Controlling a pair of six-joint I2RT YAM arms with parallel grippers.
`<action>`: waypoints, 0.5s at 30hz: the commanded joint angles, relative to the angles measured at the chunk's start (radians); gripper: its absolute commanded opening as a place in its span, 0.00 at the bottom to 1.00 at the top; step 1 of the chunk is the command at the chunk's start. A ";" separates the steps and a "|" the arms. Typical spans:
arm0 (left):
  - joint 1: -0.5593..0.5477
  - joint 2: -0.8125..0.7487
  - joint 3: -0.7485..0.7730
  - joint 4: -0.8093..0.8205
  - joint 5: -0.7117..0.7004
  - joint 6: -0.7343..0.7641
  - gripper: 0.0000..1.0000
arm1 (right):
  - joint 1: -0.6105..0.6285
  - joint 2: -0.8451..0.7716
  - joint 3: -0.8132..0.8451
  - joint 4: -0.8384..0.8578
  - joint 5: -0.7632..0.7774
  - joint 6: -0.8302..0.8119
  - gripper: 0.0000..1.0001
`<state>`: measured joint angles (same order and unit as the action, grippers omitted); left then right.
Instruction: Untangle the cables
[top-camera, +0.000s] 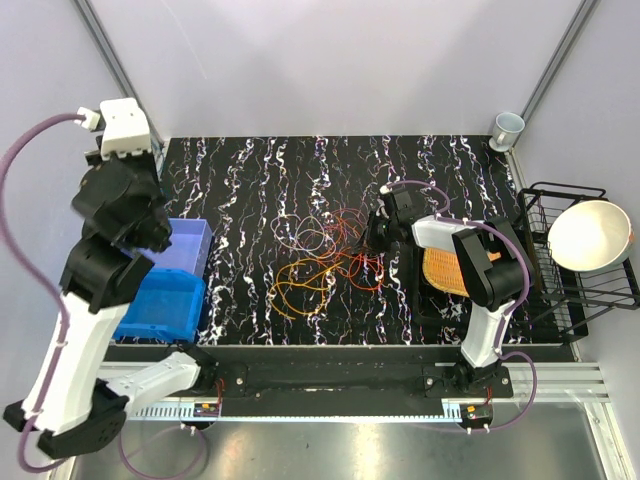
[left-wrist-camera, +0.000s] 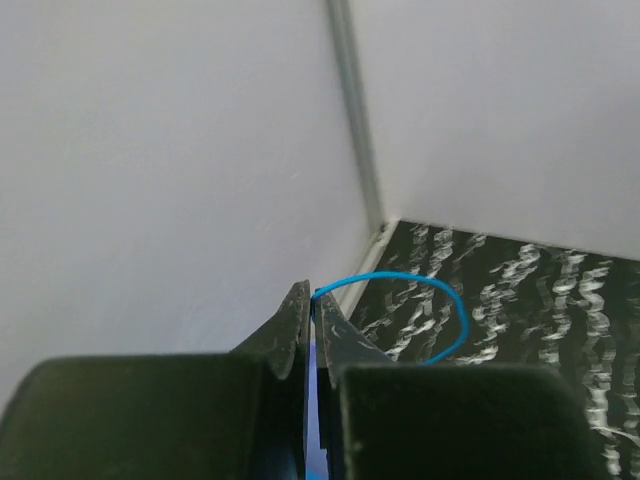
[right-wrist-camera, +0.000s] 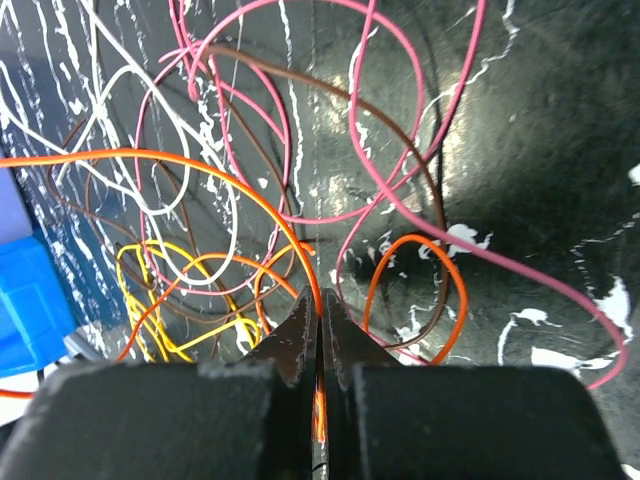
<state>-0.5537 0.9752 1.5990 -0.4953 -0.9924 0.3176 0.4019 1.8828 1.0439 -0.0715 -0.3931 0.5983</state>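
Observation:
The cables (top-camera: 325, 250) lie in a loose tangle of orange, red, yellow and pale loops in the middle of the black marbled table (top-camera: 250, 180). My right gripper (top-camera: 378, 236) is low at the tangle's right edge. In the right wrist view it (right-wrist-camera: 320, 300) is shut on an orange cable (right-wrist-camera: 200, 165), which runs between the fingertips and arcs off to the left over pink, brown, white and yellow loops. My left arm is raised high at the left. In the left wrist view that gripper (left-wrist-camera: 313, 298) is shut on a thin blue cable (left-wrist-camera: 445, 300), which loops out to the right above the table.
Two blue bins (top-camera: 160, 300) stand at the table's left edge under the left arm. A black wire rack (top-camera: 560, 290) holding a cream bowl (top-camera: 590, 235) is at the right. A white cup (top-camera: 507, 127) stands at the back right corner. An orange woven item (top-camera: 445, 270) lies under the right arm.

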 joint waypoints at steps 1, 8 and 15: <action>0.155 0.051 0.035 -0.084 0.124 -0.139 0.00 | 0.000 -0.002 0.001 0.036 -0.036 0.011 0.00; 0.535 0.198 0.090 -0.241 0.428 -0.432 0.00 | 0.000 -0.010 -0.010 0.056 -0.064 0.017 0.00; 0.758 0.235 -0.016 -0.169 0.618 -0.623 0.00 | 0.000 -0.008 -0.012 0.064 -0.082 0.015 0.00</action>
<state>0.1360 1.2190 1.6119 -0.7177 -0.5152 -0.1635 0.4019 1.8828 1.0351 -0.0425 -0.4484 0.6079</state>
